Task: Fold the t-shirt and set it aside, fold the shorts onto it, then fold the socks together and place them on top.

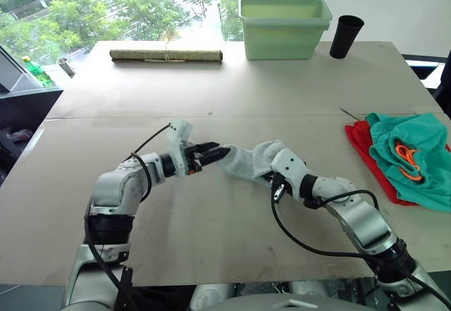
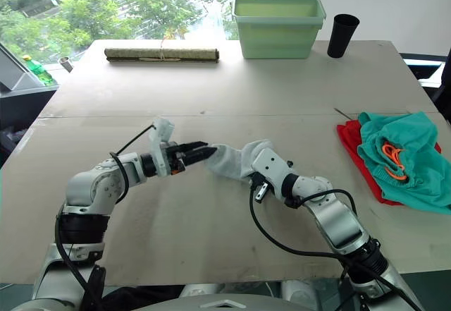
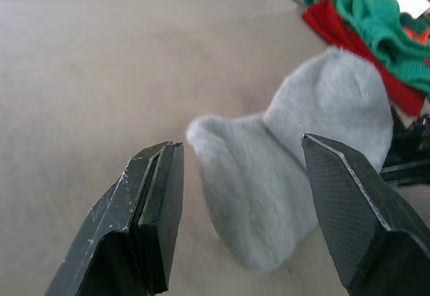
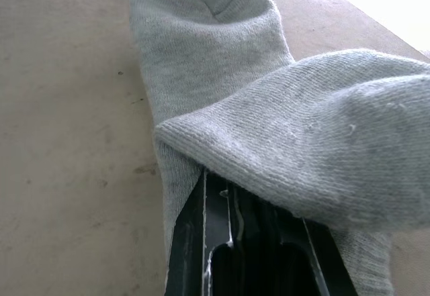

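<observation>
Step in hand, as judged: folding the socks, the last stage. The plain light grey soft socks [image 1: 248, 161] lie mid-table on the pale wooden table [image 1: 211, 99], between the two arms. The right gripper [image 4: 252, 205] is clamped on one end, with cloth draped over its fingers. The left gripper [image 3: 245, 195] stands partly open, straddling the free end and holding nothing.

The bright red t-shirt [image 1: 366, 152] lies at the right edge under the teal-green shorts [image 1: 416, 152].

Next move calls for the left gripper to close on the free end. No legible writing or labels.
</observation>
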Robot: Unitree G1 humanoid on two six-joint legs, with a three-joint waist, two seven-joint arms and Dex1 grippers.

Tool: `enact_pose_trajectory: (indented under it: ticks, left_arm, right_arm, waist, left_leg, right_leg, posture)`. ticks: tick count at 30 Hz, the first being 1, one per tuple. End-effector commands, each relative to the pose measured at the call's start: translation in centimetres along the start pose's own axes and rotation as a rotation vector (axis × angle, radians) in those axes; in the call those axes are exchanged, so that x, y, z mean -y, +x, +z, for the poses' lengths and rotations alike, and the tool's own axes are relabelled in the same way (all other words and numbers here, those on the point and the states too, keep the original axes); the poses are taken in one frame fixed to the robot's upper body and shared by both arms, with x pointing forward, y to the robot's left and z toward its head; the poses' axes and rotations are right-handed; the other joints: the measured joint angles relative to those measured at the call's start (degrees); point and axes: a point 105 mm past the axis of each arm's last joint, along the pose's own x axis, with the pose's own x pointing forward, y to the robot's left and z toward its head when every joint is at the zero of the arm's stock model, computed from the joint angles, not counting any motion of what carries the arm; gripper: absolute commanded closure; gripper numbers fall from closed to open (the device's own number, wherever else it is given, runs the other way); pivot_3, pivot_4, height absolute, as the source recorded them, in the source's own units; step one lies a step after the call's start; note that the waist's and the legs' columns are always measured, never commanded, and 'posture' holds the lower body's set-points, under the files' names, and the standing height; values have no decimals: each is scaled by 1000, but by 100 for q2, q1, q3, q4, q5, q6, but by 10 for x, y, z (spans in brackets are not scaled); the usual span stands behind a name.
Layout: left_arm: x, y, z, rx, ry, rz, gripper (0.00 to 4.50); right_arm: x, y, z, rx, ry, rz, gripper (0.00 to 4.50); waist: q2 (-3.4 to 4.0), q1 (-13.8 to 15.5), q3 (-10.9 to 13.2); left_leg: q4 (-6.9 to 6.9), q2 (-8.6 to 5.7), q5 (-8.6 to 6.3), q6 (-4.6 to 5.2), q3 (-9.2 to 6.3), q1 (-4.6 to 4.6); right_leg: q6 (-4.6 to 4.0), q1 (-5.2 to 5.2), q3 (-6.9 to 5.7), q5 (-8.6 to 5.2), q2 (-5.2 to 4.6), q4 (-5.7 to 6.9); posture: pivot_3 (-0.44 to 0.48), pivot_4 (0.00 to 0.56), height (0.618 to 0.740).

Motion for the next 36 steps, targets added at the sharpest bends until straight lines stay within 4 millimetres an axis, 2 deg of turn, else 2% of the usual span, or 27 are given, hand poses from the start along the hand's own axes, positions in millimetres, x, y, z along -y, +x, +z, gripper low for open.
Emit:
enact_pose_trajectory:
  ticks: [1,3,5,7,8,13,16,25,28,32,36]
  left_arm:
    - [-5,2,-3,-7,39,65,1606]
    - [-2,5,-4,-1,42,37,2159]
    - [2,8,-1,26,22,4,3184]
    - [10,10,10,89,-20,-58,4238]
    - [15,11,17,122,-55,-98,4428]
    - [46,17,41,179,-105,-290,4428]
    - [62,24,48,170,-107,-373,4428]
    - [91,56,34,87,-125,-489,4428]
    - [94,69,16,15,-97,-481,4428]
    - [85,83,-5,-49,-234,-442,3073]
    - [76,91,-21,-84,-273,-381,1262]
  right_arm:
    - [-3,1,-18,-69,27,13,4500]
    - [-4,1,-18,-69,27,15,4500]
    - [-4,1,-18,-71,27,17,4500]
    - [-4,1,-18,-72,26,16,4500]
    - [-4,1,-18,-72,26,15,4500]
    - [-4,-1,-18,-73,26,10,4500]
    - [-6,-1,-19,-73,26,10,4500]
    - [-7,-3,-19,-75,33,-12,4500]
    - [-7,-5,-19,-79,38,-28,4500]
    - [-7,-8,-20,-76,46,-46,4500]
    - [-11,-15,-13,-52,78,-30,4500]
  waist:
    - [-1,3,0]
    - [0,4,0]
    - [0,5,0]
    - [0,7,0]
    - [0,7,0]
    - [0,1,0]
    - [0,3,0]
    - [0,8,0]
    - [0,16,0]
    - [0,19,0]
    - [2,27,-1]
  left_leg:
    - [-1,0,0,0,-2,0]
    - [0,0,0,0,-5,0]
    - [0,0,0,0,-4,0]
    - [0,0,0,0,-4,0]
    - [0,0,0,0,-5,-1]
    - [2,0,1,0,-7,-2]
    - [2,-1,1,0,-6,-3]
    - [2,-4,1,0,-6,-3]
    - [2,-5,2,0,-6,-3]
    - [2,-11,2,1,-6,-4]
    - [3,-12,1,1,-12,-2]
  right_leg:
    - [0,0,-2,0,0,0]
    - [0,0,-4,0,0,0]
    - [0,0,-4,0,1,0]
    - [0,0,-5,0,1,0]
    - [0,0,-6,0,1,0]
    - [1,1,-10,0,3,1]
    - [2,1,-10,0,4,0]
    - [2,3,-17,0,7,1]
    - [2,3,-19,0,10,0]
    - [3,4,-22,-1,18,0]
    - [4,9,-25,-1,11,-1]
  posture:
    - [0,150,731]
    - [0,150,731]
    - [0,150,731]
    - [0,150,731]
    - [0,150,731]
    - [0,150,731]
    - [0,150,731]
    - [0,150,731]
    - [0,150,731]
    - [0,150,731]
    - [0,150,731]
